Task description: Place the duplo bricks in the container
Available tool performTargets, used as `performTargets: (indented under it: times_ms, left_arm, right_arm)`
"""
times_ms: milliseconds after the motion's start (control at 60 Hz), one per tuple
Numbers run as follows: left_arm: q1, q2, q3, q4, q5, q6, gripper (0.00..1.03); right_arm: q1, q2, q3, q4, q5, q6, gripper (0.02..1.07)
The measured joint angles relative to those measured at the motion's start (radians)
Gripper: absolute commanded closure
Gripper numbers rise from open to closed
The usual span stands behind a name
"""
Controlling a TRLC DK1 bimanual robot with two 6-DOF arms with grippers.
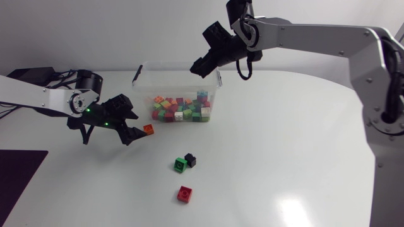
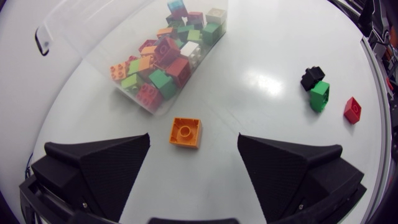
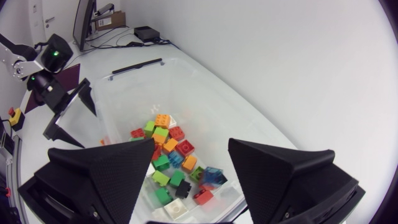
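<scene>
Here the orange brick (image 2: 186,132) lies on the table just outside the container's (image 1: 167,79) wall, squarely ahead of the nearer left gripper (image 1: 139,128), whose fingers stand wide apart and empty, while the right gripper (image 3: 191,144), likewise spread and empty, hangs over the container.

Counter (image 1: 284,157): plain glossy white, no pattern.
Container (image 1: 142,74): clear, colourless walls.
Heaped bricks (image 1: 180,108) inside it: mixed red, green, orange, white, pale blue and some magenta.
Loose pieces on the counter: one orange brick (image 2: 186,132), one green brick (image 1: 180,164), one black brick (image 1: 190,159), one red brick (image 1: 184,193). All are solid single colours.
Left gripper (image 1: 135,127) and right gripper (image 3: 191,144): matte black.
Left arm (image 1: 38,94) and right arm (image 1: 315,34): silver-grey links, black joints.
Two small green lights (image 1: 88,112) glow on the left arm's black wrist.
</scene>
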Motion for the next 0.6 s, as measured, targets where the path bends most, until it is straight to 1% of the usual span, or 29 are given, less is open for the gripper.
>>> performTargets:
  times_ms: [67,167,317,483,567,600]
  left_arm:
    - [0.0,0.042,-0.001,0.048,0.005,0.0,0.06]
    - [0.0,0.087,-0.001,0.092,0.007,0.0,0.06]
    - [0.001,0.149,0.002,0.128,0.016,0.0,0.06]
    - [0.006,0.188,0.035,0.142,0.043,-0.002,0.06]
    - [0.008,0.198,0.04,0.151,0.05,-0.004,0.09]
    - [0.008,0.2,0.042,0.153,0.053,-0.004,0.13]
  right_arm:
    - [0.006,-0.084,-0.119,0.024,-0.004,-0.001,0.1]
    - [0.012,-0.21,-0.28,0.069,-0.026,-0.006,0.1]
    - [0.02,-0.37,-0.488,0.106,-0.054,-0.032,0.1]
    - [0.043,-0.455,-0.691,0.119,-0.064,-0.077,0.1]
    - [0.06,-0.462,-0.78,0.119,-0.064,-0.108,0.1]
    - [0.065,-0.462,-0.81,0.119,-0.064,-0.12,0.1]
